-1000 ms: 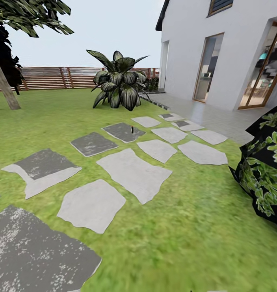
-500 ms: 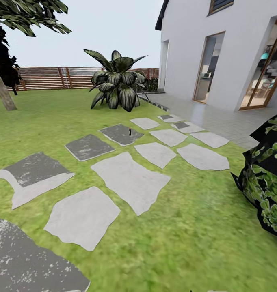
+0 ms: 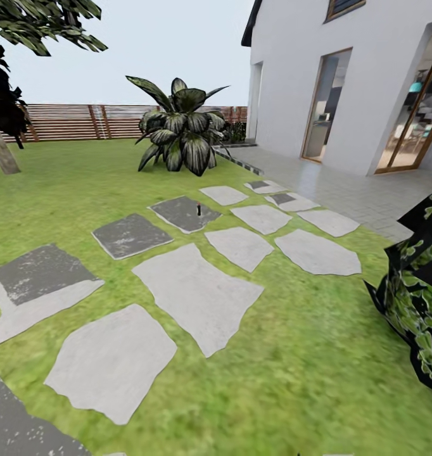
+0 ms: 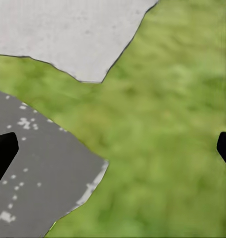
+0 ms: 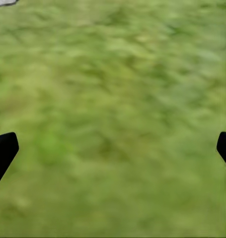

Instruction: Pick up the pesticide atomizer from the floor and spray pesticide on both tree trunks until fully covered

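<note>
Nearest the robot, the left hand (image 4: 113, 148) hangs over the lawn (image 4: 162, 139) with its two dark fingertips (image 4: 3, 151) set wide apart at opposite sides of the wrist camera's picture, nothing between them; below it lie a dark grey slab (image 4: 38, 183) and the corner of a pale slab (image 4: 68, 34), with grass between the two. The right hand (image 5: 113, 148) is likewise spread wide and empty, its fingertips (image 5: 3, 151) framing blurred grass (image 5: 113, 119).

From the head camera, a path of irregular paving stones (image 3: 197, 294) runs across the lawn (image 3: 292, 380) away from the robot, some pale, some dark and mottled. A dark bush with bright green leaves (image 3: 419, 297) stands at the right edge of the lawn.

Farther along the path, a very small dark upright object (image 3: 198, 209), apparently the sprayer, stands on a dark slab (image 3: 183, 213) near that slab's far right edge; it is too small to make out in detail.

Beyond the stones, a broad-leaved plant (image 3: 181, 133) rises from the grass beside a tiled terrace (image 3: 343, 183) that runs along a white house (image 3: 304, 76) with tall glass doors (image 3: 324, 104). At the far left, a leaning pale tree trunk (image 3: 0, 149) stands under dark green foliage (image 3: 38, 22). A brown slatted fence (image 3: 83, 121) closes the lawn's far edge under a pale sky.
</note>
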### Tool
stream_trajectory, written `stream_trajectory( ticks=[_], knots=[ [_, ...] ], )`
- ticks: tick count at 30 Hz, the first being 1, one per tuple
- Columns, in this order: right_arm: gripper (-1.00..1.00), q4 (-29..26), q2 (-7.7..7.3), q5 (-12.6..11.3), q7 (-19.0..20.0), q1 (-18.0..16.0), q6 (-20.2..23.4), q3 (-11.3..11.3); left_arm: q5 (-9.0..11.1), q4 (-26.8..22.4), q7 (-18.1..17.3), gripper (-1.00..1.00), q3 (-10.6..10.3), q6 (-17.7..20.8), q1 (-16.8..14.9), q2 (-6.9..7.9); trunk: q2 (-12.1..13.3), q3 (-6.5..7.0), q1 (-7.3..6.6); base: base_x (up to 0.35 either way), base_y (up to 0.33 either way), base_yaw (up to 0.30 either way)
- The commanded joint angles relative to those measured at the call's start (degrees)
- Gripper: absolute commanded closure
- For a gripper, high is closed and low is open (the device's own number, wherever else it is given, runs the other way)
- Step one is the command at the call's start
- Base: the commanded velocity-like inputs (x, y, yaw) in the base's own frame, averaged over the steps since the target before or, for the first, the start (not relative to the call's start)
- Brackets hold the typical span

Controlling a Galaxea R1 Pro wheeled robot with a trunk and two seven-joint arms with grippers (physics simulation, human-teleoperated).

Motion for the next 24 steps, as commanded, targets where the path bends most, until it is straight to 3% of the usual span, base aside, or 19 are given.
stream_trajectory(
  ticks=[1,24],
  knots=[
    [-1.00,0.00,0.00,0.00,0.00,0.00,0.03,0.00,0.00,0.00,0.00,-1.00,0.00,0.00,0.00,0.00,0.00,0.00,0.00,0.317,-0.128,0.000],
    [-1.00,0.35,-0.01,0.01,0.00,0.00,0.07,0.09,0.00,0.00,0.00,-1.00,0.00,0.00,0.00,0.00,0.00,0.00,0.00,0.317,-0.128,0.000]
  ],
)
